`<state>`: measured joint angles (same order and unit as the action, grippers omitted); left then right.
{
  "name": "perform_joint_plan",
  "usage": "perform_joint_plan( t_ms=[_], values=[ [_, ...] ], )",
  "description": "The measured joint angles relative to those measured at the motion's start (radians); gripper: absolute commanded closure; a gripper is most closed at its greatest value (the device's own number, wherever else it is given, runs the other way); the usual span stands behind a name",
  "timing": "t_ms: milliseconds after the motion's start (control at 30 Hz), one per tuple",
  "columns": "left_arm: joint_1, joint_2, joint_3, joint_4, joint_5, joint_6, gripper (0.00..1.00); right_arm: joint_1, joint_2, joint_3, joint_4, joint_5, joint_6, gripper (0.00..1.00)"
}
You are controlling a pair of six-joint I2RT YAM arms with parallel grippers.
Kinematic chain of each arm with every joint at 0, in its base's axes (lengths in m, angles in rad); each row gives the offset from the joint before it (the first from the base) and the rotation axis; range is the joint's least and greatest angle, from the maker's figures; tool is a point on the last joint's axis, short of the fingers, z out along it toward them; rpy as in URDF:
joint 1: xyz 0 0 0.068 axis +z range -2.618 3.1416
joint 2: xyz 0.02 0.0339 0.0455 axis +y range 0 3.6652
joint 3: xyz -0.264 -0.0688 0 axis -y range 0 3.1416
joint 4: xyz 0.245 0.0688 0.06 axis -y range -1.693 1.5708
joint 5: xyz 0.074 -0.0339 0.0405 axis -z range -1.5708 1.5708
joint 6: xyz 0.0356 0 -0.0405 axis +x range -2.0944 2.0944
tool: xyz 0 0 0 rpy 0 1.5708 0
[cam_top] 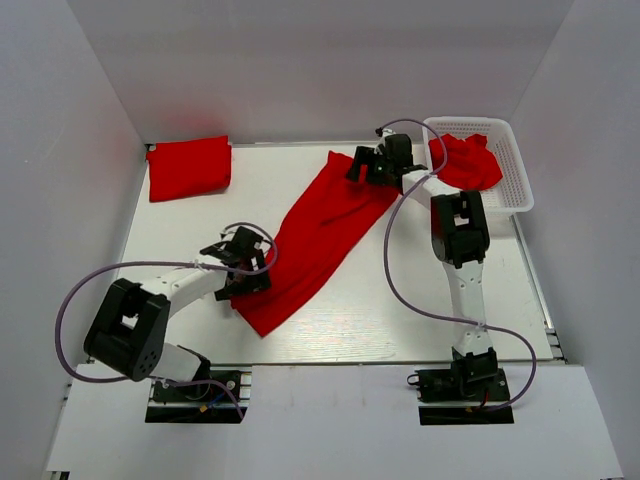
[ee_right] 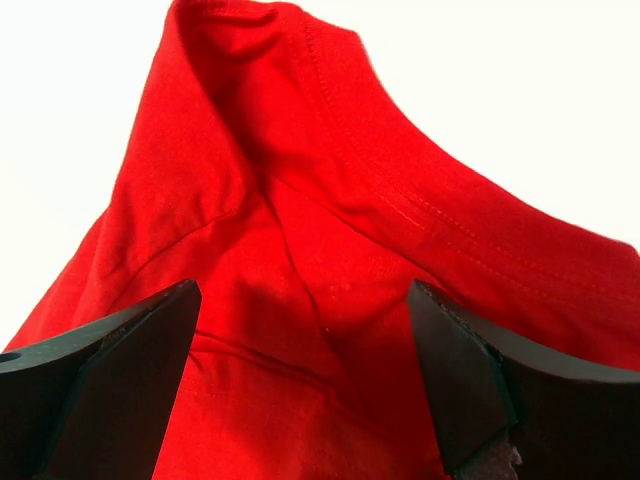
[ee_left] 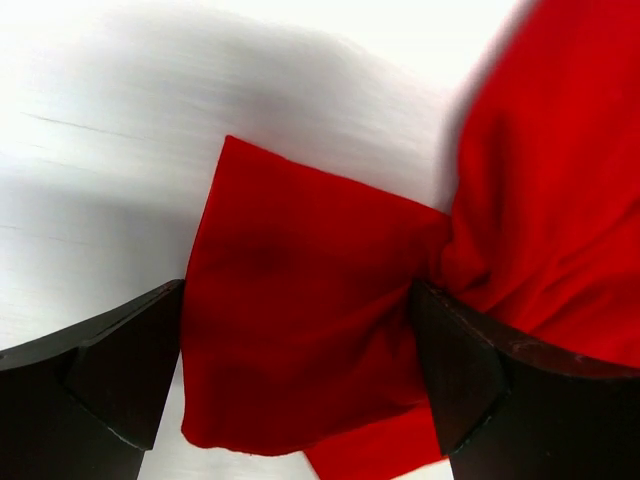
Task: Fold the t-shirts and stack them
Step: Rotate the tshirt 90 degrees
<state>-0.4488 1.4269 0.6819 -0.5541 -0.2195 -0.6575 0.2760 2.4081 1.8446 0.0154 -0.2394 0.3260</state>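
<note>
Straddling the shirt (cam_top: pixel 318 238) with left tool (ee_left: pixel 298 290) and right tool (ee_right: pixel 303 290), both gaping. Likely handling limp, light; pinching hemmed edges seeming best.

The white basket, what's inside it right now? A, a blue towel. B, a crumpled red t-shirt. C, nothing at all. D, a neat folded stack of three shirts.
B: a crumpled red t-shirt lies bunched in the white basket at the far right of the top view.
</note>
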Motion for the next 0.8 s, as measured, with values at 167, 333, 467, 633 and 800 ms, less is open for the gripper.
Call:
perform_joint_plan(
  t_ms=[167,333,467,633,800],
  values=[
    [-0.118,0.029,0.056,-0.080,0.075,-0.026,0.00,0.000,0.029,0.042,0.000,-0.034,-0.044,0.10],
    [-0.200,0.043,0.133,-0.262,0.193,-0.109,0.00,0.002,0.008,0.027,-0.024,-0.017,-0.087,0.10],
    [-0.216,0.008,0.232,-0.431,0.147,-0.167,0.00,0.004,-0.046,-0.009,-0.072,0.033,-0.127,0.10],
    [-0.215,-0.045,0.350,-0.551,-0.023,-0.237,0.00,0.013,-0.164,-0.060,-0.111,0.080,-0.167,0.10],
    [-0.202,-0.049,0.380,-0.547,-0.183,-0.249,0.00,0.066,-0.288,-0.094,-0.166,0.169,-0.210,0.10]
  ],
)
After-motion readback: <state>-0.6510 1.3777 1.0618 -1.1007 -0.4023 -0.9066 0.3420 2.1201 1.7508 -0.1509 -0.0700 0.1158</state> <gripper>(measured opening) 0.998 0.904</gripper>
